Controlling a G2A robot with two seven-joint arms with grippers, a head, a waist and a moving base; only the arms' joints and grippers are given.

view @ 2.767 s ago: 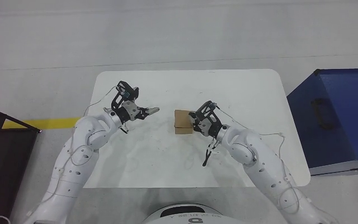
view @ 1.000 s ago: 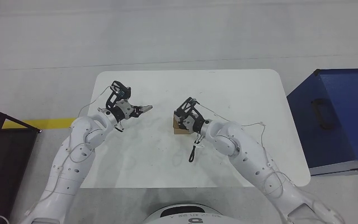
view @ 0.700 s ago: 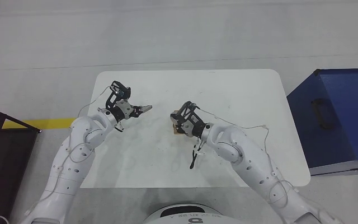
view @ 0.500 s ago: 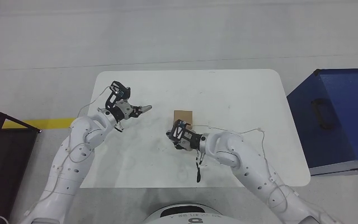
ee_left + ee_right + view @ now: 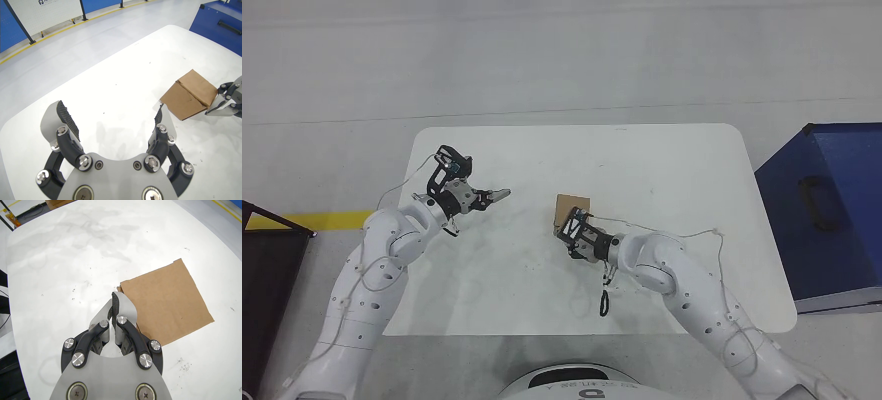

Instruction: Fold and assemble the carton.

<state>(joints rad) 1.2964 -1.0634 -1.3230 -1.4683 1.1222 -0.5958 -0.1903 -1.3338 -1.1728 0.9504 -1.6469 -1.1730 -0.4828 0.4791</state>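
Cardboard carton [image 5: 569, 211] lies part-folded in the middle of the desk [image 5: 682, 170], and with the fingers of your right gripper [image 5: 115, 302] together, empty, just beside its corner and those of your left gripper [image 5: 110, 108] apart, well clear, any nudge will likely skid it unbraced rather than fold it.

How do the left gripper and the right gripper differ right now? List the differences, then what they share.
Fingers: the left gripper is spread wide open; the right gripper is shut, pads pressed together.
Place: the left gripper is over bare table, well apart from the carton; the right gripper sits right at the carton's edge.
Shared: the same build, metal fingers with black ribbed pads, and neither appears to hold anything.
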